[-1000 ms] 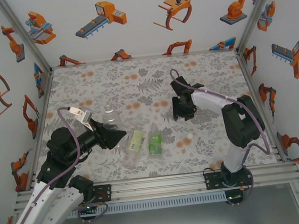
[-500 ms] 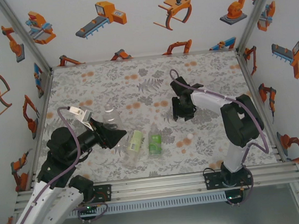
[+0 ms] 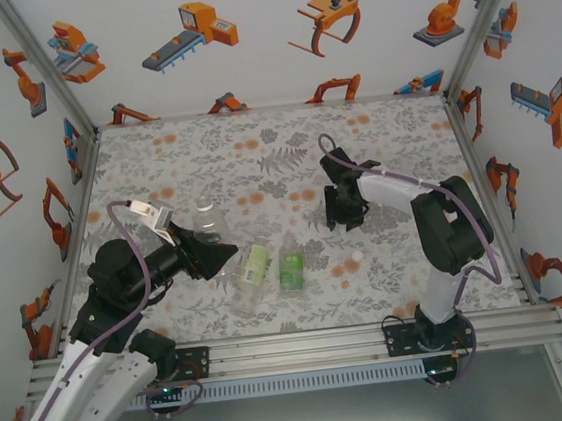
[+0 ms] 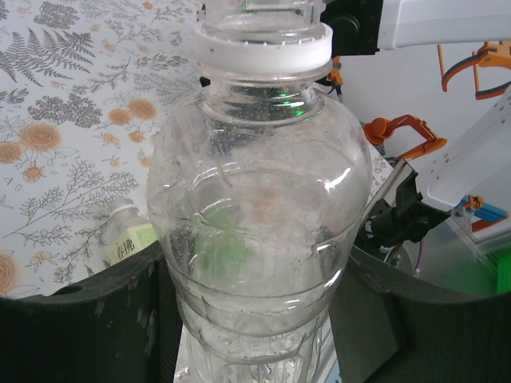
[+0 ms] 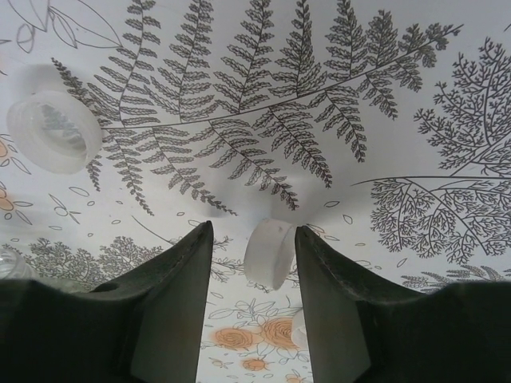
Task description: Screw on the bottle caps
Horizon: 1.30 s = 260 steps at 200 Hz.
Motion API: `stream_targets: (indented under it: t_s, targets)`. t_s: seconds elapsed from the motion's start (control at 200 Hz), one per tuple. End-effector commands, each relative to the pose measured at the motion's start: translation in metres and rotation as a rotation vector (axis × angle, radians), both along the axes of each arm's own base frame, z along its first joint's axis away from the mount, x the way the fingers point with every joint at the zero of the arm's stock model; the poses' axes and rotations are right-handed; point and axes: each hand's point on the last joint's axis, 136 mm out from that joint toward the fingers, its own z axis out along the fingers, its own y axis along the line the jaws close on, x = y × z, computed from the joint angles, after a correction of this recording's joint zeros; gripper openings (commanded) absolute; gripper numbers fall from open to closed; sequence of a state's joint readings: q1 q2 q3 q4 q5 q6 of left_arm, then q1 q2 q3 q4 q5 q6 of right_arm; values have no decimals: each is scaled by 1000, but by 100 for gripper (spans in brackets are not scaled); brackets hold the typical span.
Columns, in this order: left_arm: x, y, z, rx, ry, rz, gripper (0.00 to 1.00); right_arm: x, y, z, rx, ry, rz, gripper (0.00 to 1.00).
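My left gripper is shut on the clear unlabelled bottle, held upright off the table; its white neck ring is at the top of the left wrist view. In the top view that bottle stands above the left gripper. My right gripper is low over the table, open, its jaws astride a white bottle cap. The cap is tipped on edge against the right finger, with a gap to the left finger. A second white cap lies open side up.
Two labelled bottles lie near the table's front: one with a pale yellow-green label, one with a bright green label. A small white cap lies right of them. The enclosure walls stand close to both sides of the floral table.
The right arm has lowered very slightly over the table. The left arm and its bottle have stayed still.
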<state>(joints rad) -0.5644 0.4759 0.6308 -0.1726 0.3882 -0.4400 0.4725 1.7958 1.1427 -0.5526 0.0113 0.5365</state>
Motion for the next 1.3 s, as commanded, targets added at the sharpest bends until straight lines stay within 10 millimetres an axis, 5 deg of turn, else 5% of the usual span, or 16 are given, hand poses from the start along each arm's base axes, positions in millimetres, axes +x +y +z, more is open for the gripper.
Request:
stream_targets:
  t_s: [0.0, 0.27, 0.441, 0.571, 0.821, 1.297]
  targets:
    - [-2, 0, 4, -23, -8, -3, 11, -6, -1, -12, 12, 33, -26, 42]
    - [-2, 0, 4, -25, -5, -2, 11, -9, 8, -14, 150, 48, -84, 21]
    - [-1, 0, 4, -25, -5, 0, 11, -2, 16, -12, 419, 38, -167, 20]
    - [0, -1, 5, -28, -3, 1, 11, -5, -6, -19, 527, 52, -275, 31]
    - [0, -1, 3, -30, 0, 2, 11, -22, -59, -28, 288, 78, -322, 40]
    - [-3, 4, 2, -29, -4, 20, 11, -4, -32, -11, 4, 61, -132, 46]
